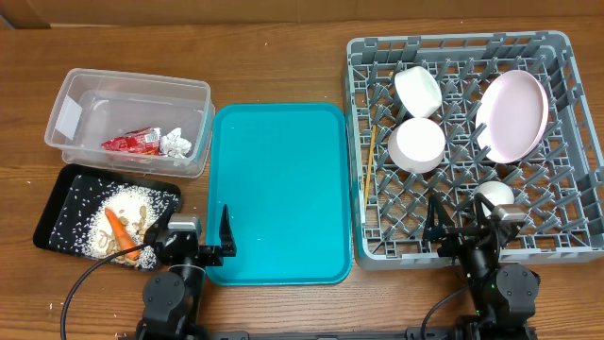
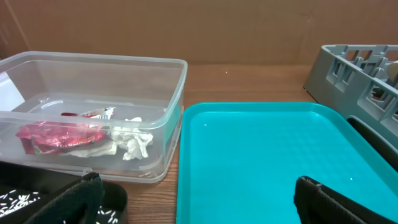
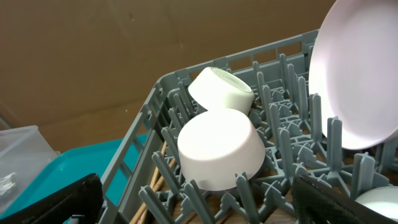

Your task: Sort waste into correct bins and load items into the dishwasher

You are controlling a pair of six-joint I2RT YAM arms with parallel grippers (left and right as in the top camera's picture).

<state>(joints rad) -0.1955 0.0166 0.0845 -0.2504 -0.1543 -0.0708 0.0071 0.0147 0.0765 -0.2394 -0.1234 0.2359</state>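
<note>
**Both grippers spread and empty; the sorting looks nearly done**

The left gripper (image 1: 192, 244) hangs over the near left corner of the teal plastic tray (image 1: 278, 189), its fingers far apart and holding nothing. The right gripper (image 1: 460, 227), also wide and empty, is at the near side of the square grey plastic rack (image 1: 458, 42), just before a small round white bowl (image 1: 494, 195). This bowl is probably stiff, smooth and breakable, so the rim seems the best hold.
</note>
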